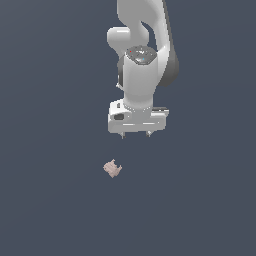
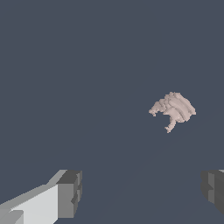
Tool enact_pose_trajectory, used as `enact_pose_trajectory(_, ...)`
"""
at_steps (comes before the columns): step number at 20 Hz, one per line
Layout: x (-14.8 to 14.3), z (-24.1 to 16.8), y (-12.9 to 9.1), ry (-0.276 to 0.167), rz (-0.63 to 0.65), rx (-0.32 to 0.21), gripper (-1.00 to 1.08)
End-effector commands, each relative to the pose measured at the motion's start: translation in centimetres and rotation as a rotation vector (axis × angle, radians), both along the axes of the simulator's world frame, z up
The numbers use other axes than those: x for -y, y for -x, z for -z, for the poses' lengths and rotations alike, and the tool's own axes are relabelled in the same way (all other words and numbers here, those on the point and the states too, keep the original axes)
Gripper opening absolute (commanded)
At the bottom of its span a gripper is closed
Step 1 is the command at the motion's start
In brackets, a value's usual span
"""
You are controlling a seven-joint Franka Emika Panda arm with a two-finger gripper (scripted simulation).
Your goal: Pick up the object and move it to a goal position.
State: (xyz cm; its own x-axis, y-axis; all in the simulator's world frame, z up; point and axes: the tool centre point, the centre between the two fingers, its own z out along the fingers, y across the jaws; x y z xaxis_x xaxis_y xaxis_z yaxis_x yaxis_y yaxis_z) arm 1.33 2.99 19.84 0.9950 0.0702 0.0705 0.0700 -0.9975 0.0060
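The object (image 1: 113,168) is a tiny pale pinkish-beige jagged lump lying on the dark grey floor, below the gripper and a little toward the exterior view's left. It also shows in the wrist view (image 2: 173,109), apart from both fingers. My white gripper (image 1: 135,135) hangs above the floor, pointing down, with only the small fingertips showing under the hand. In the wrist view the gripper (image 2: 142,192) has its two dark pads (image 2: 70,192) spread wide with nothing between them. It is open and empty.
The dark grey floor (image 1: 50,200) fills both views. The white arm (image 1: 142,60) rises behind the gripper to the top of the exterior view. No other objects show.
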Motion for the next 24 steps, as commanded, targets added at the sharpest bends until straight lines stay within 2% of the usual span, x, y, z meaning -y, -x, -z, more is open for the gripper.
enact_pose_trajectory(1,0.1,0.1,-0.1,0.001,-0.011,-0.001,1.0)
enact_pose_trajectory(11,1.5,1.5,-1.5,0.013,-0.129,-0.013,1.0)
enact_pose_trajectory(24,5.2,5.2,-4.4,0.029,-0.41,-0.042,1.0)
